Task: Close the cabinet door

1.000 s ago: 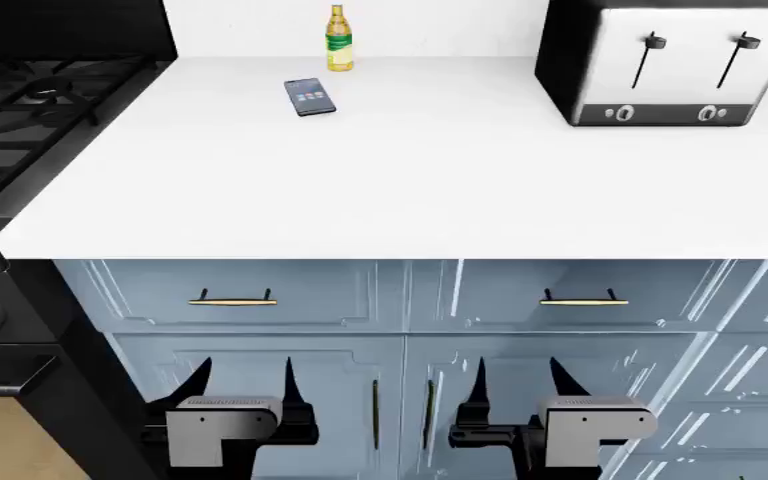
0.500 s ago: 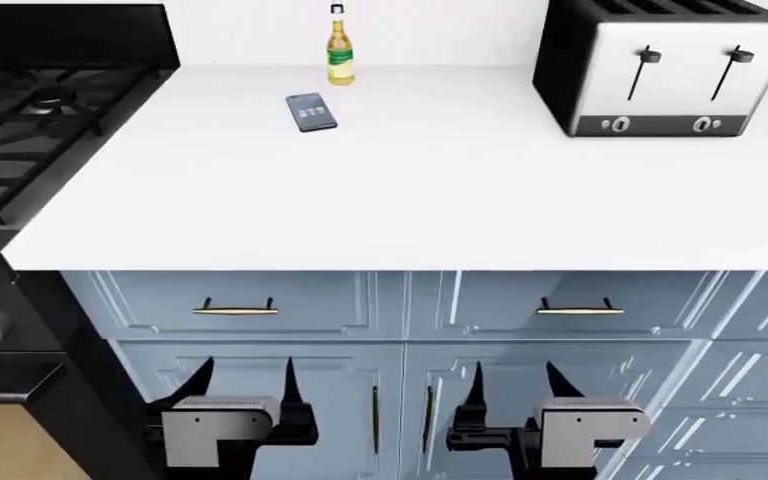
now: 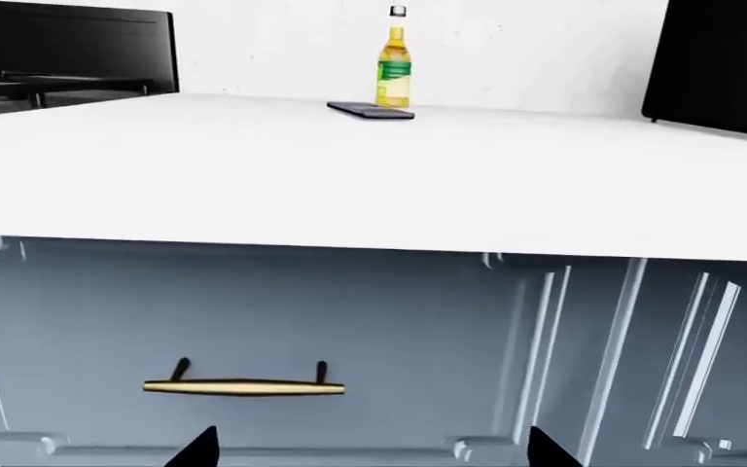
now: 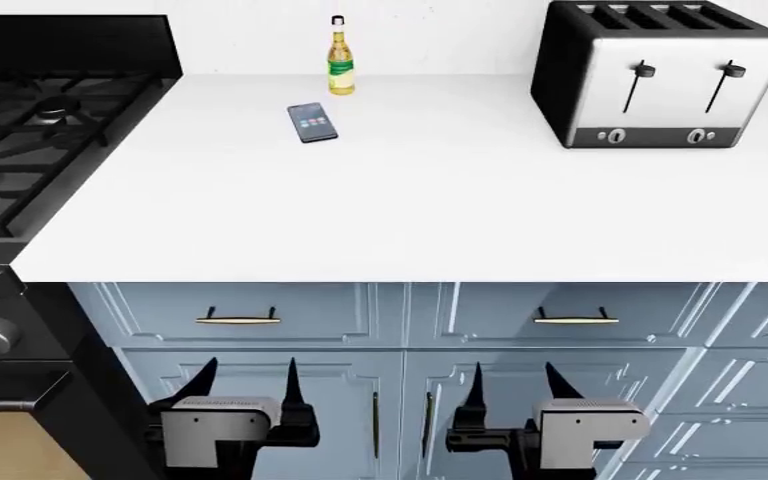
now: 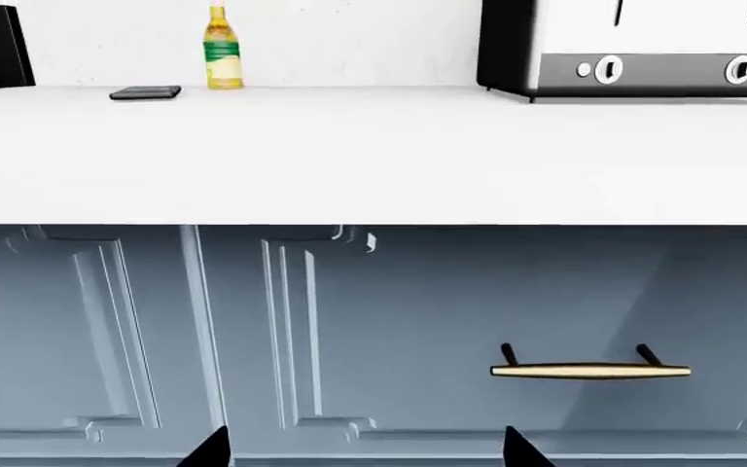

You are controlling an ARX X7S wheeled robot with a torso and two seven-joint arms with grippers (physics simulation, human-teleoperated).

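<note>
Hanging under the bench [image 4: 398,220], the cabinet door [image 4: 504,400] looks rigid and light on its hinge; push its flat panel beside the brass pull. Left gripper [image 4: 251,380] and right gripper [image 4: 511,382] hover released before it

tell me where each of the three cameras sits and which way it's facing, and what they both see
Head view: on the robot's head, looking forward and down over the white countertop and blue cabinet fronts; both the left claw and right claw show, open.
Left wrist view: low on the left arm, facing a drawer front with its brass handle; only the claw tips show.
Right wrist view: low on the right arm, facing another drawer handle; only the tips show.
Shared: all three catch the bottle and the phone on the counter.
</note>
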